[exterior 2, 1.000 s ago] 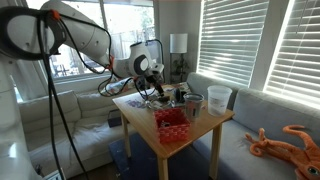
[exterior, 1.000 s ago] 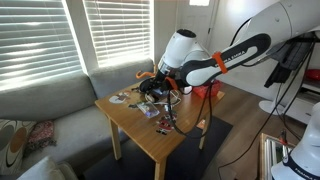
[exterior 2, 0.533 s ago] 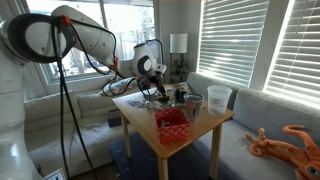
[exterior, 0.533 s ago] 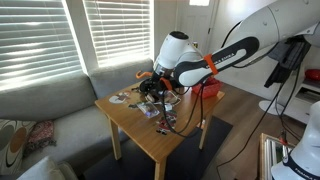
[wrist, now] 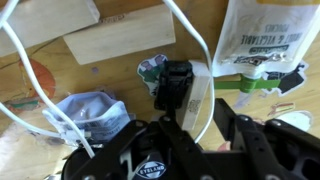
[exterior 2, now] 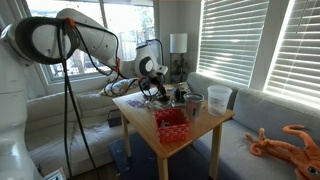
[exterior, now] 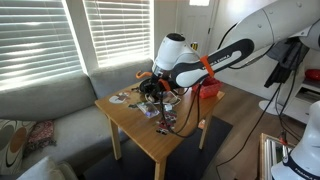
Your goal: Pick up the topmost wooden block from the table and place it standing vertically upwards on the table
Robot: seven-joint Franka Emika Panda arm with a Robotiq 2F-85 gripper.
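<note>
In the wrist view my gripper (wrist: 200, 98) hangs over the light-wood table (wrist: 25, 85), its jaws partly closed on either side of a pale narrow wooden block (wrist: 205, 108). The left finger (wrist: 176, 86) is against the block. A thin gap with a white cable (wrist: 192, 45) in it separates the block from the right finger (wrist: 226, 112). Two more wooden blocks (wrist: 55, 22) (wrist: 115, 42) lie flat at the top left. In both exterior views the gripper (exterior: 160, 92) (exterior 2: 155, 93) is low over the cluttered table (exterior: 150, 138) (exterior 2: 148, 125).
A white packet (wrist: 262, 35) and a green clip (wrist: 250, 80) lie right of the block, and a crumpled blue-white wrapper (wrist: 90, 110) lies to its left. A red basket (exterior 2: 171, 121) and a clear cup (exterior 2: 218, 98) stand on the table. A grey sofa (exterior: 45, 105) borders it.
The jaws have narrowed from wide open to close around the block. The arm has shifted slightly over the table.
</note>
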